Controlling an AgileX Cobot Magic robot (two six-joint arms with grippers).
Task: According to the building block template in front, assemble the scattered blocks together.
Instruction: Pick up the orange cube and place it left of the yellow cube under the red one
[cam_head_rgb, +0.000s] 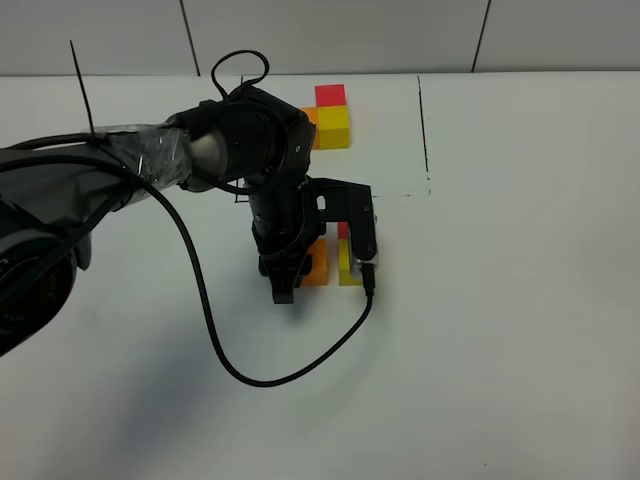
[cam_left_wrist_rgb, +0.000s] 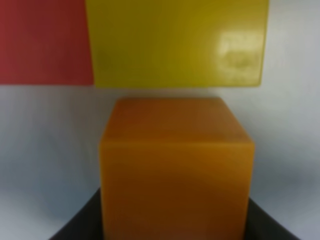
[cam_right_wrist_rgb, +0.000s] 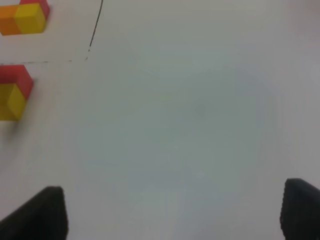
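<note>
The building block template (cam_head_rgb: 333, 118) sits at the back inside a thin black frame (cam_head_rgb: 422, 120); its orange cube is partly hidden by my left arm. It also shows in the right wrist view (cam_right_wrist_rgb: 25, 16). My left gripper (cam_head_rgb: 300, 276) is shut on the orange cube (cam_head_rgb: 317, 264), low over the table. In the left wrist view the orange cube (cam_left_wrist_rgb: 175, 165) fills the jaws, a small gap short of the yellow cube (cam_left_wrist_rgb: 175, 42), with the red cube (cam_left_wrist_rgb: 42, 40) joined beside the yellow. The yellow cube (cam_head_rgb: 349, 264) and red cube (cam_head_rgb: 343, 230) touch. My right gripper (cam_right_wrist_rgb: 172, 215) is open and empty.
The left arm's black cable (cam_head_rgb: 215, 330) loops over the white table (cam_head_rgb: 520, 330) in front of the cubes. The right arm is out of the exterior view. The red cube (cam_right_wrist_rgb: 17, 75) and yellow cube (cam_right_wrist_rgb: 10, 102) lie at the edge of the right wrist view.
</note>
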